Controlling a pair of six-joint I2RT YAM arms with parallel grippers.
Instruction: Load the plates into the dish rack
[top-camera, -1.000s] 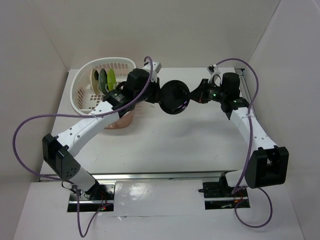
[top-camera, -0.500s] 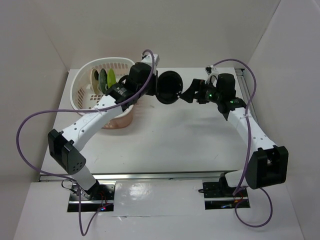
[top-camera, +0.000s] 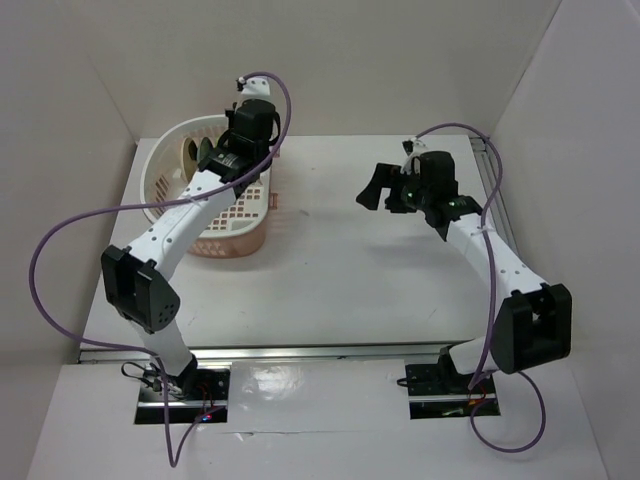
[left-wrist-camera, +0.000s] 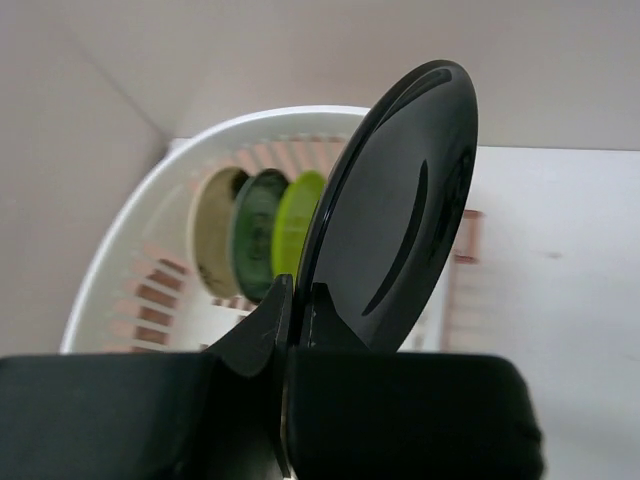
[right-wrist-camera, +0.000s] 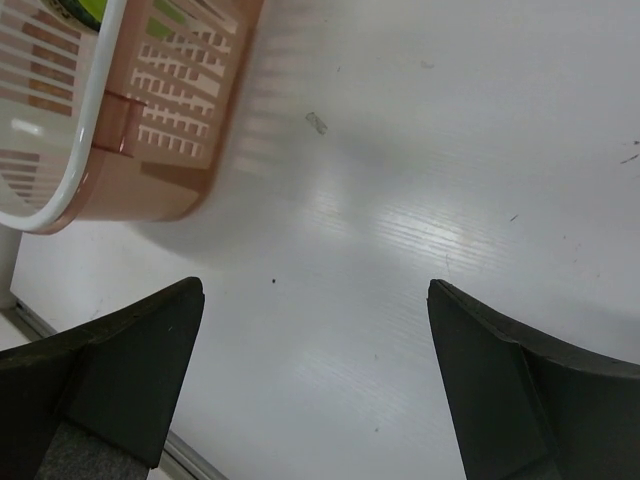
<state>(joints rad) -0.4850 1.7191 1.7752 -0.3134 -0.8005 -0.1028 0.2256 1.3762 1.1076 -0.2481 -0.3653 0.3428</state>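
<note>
Glossy black round plate (left-wrist-camera: 395, 210): clamped by its lower rim in the left gripper (left-wrist-camera: 298, 300), whose two black fingers are pressed together on that rim. The plate stands on edge, leaning slightly, over the pale pink-white plastic dish rack (left-wrist-camera: 200, 135). Whether its lower edge meets the rack floor cannot be told.

Rack contents, wrist view: three round plates stand upright in a row. In order from the far side they are the cream plate (left-wrist-camera: 215, 235), the dark green patterned plate (left-wrist-camera: 255, 235) and the lime green plate (left-wrist-camera: 295, 225). The black plate is on the lime green plate's side of this row, just beside it.

Overhead view: the left arm reaches forward over the dish rack (top-camera: 160, 165), which sits at the far left of the white table (top-camera: 350, 270). The left gripper (top-camera: 215, 150) is above the rack interior.

Right gripper (top-camera: 375, 188): well apart from the rack, above bare table. In its wrist view the right gripper (right-wrist-camera: 312, 290) has its fingers spread wide with nothing between them. A corner of the rack (right-wrist-camera: 180, 100) shows at upper left.
</note>
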